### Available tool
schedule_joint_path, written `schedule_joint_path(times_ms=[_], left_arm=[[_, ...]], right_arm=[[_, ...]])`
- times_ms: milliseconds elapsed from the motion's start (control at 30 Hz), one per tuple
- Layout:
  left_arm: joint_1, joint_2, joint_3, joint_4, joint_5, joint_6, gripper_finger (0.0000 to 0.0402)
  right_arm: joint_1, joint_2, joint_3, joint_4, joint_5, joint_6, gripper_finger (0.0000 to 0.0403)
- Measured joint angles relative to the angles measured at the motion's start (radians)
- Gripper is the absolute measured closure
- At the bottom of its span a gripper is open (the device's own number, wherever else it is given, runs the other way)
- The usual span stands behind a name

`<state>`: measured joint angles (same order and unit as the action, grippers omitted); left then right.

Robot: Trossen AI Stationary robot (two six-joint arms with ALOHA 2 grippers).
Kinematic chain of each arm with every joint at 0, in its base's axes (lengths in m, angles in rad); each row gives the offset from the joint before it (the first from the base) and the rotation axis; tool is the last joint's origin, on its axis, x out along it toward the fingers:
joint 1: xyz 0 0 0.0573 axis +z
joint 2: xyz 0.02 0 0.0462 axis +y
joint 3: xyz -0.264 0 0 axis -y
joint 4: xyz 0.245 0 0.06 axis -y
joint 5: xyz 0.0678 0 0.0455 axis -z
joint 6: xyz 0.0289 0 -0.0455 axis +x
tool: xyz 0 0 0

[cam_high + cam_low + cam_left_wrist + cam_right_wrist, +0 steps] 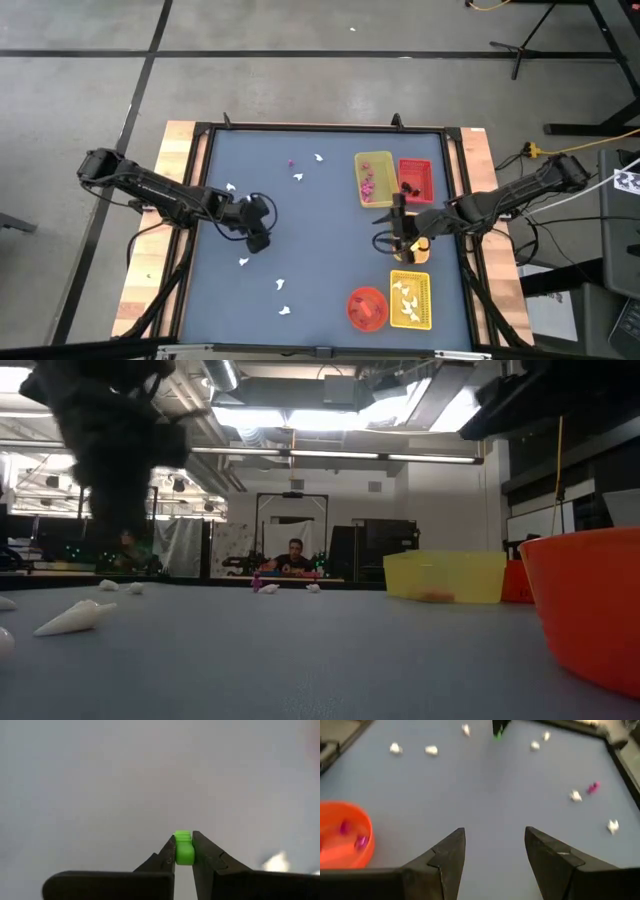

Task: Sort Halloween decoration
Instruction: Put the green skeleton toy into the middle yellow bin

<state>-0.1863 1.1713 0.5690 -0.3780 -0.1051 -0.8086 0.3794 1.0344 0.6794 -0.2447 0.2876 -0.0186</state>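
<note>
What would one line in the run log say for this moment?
left gripper: shut on green piece, over mat | right gripper: open, empty, moving near yellow tray | white pieces: still scattered

Small green plastic piece (184,847): clamped between the left gripper's (184,854) dark fingers in the left wrist view, its sides covered, its shape too small to tell.
Left gripper in low view: a dark blur (110,455) at far left, top cut by the edge, fingertips not discernible.
Round orange plastic bowl (590,605): cut off at the right edge in the low view.
White ghost-like pieces (75,617): blurred, details unreadable.
Red rectangular tray (516,582): mostly hidden behind the bowl and the yellow translucent tray (445,575).
</note>
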Motion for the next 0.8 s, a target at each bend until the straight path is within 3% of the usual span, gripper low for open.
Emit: schedule_joint_path(times_ms=[367, 600, 800], left_arm=[[0.030, 0.000, 0.002, 0.609, -0.219, 0.004, 0.0382], [0.034, 0.000, 0.002, 0.734, -0.244, 0.007, 0.0382], [0.034, 0.000, 0.002, 0.763, -0.245, 0.007, 0.0382]], right_arm=[[0.000, 0.183, -0.079, 0.506, 0.011, -0.197, 0.0198], [-0.011, 0.321, -0.079, 0.912, 0.158, -0.481, 0.0198], [-0.095, 0.408, -0.061, 1.114, 0.099, -0.582, 0.0198]])
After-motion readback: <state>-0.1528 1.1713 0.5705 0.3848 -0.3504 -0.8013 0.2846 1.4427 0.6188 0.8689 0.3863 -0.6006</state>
